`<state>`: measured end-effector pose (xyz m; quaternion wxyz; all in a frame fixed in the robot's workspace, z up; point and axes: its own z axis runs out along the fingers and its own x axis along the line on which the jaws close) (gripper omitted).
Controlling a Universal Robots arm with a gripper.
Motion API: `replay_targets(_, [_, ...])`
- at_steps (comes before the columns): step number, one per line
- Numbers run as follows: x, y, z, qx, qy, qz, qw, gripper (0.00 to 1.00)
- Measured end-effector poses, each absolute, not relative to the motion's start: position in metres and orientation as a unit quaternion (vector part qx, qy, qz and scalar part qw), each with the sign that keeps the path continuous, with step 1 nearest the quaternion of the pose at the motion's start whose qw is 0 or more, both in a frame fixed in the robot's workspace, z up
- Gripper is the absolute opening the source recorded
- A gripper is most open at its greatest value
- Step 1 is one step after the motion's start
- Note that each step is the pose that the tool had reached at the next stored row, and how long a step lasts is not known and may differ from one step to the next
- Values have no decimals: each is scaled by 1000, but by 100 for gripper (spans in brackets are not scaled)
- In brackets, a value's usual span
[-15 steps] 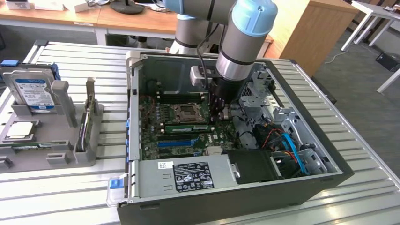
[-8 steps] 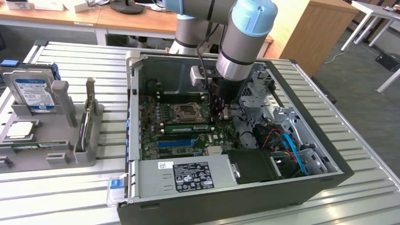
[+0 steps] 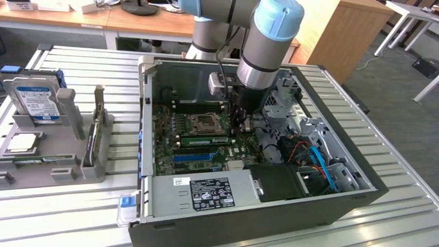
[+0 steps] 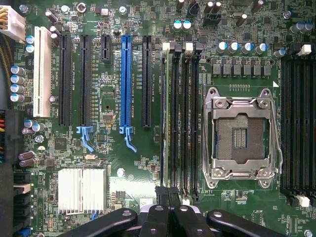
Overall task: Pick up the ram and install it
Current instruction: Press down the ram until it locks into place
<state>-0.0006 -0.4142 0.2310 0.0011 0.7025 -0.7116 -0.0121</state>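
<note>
The ram [image 3: 202, 139], a narrow green stick with dark chips, stands on edge in a memory slot beside the processor socket [image 3: 205, 122] inside the open computer case. In the wrist view I see the ram [image 4: 174, 123] from its top edge, lying between black slots with white latches at the far end. My gripper [image 3: 240, 122] reaches down into the case just to the exterior view's right of the stick. Its black fingers [image 4: 159, 217] are pressed together, and the gripper [image 4: 170, 211] hovers over one end of the slot row with nothing between them.
A blue expansion slot [image 4: 126, 79] and black slots lie beside the memory row. Four more black memory slots [image 4: 296, 118] sit past the socket [image 4: 242, 133]. A power supply [image 3: 205, 190], drive cage and blue cables [image 3: 319, 159] crowd the case. A grey fixture with a hard drive [image 3: 34, 103] stands outside.
</note>
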Motion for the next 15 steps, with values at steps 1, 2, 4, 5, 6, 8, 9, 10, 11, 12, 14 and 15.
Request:
replay_targets(1, [-1,-414,231,702,-712,-12,1,10])
replay_targets(2, [-1,-414,231,702,-712,-12,1,10])
replay_targets(4, [-1,-414,230,702,-712,-12,1,10])
replay_targets(5, [-1,-414,230,702,-712,-12,1,10])
replay_targets(6, [-1,-414,230,702,-712,-12,1,10])
replay_targets(8, [-1,-414,230,702,-712,-12,1,10])
replay_targets(9, [-1,-414,230,702,-712,-12,1,10])
replay_targets(10, [-1,-414,230,702,-712,-12,1,10])
replay_targets(11, [-1,-414,229,702,-712,-12,1,10])
replay_targets(12, [-1,-414,229,702,-712,-12,1,10])
replay_targets(14, [-1,-414,228,702,-712,-12,1,10])
replay_targets(15, [-1,-414,228,702,-712,-12,1,10])
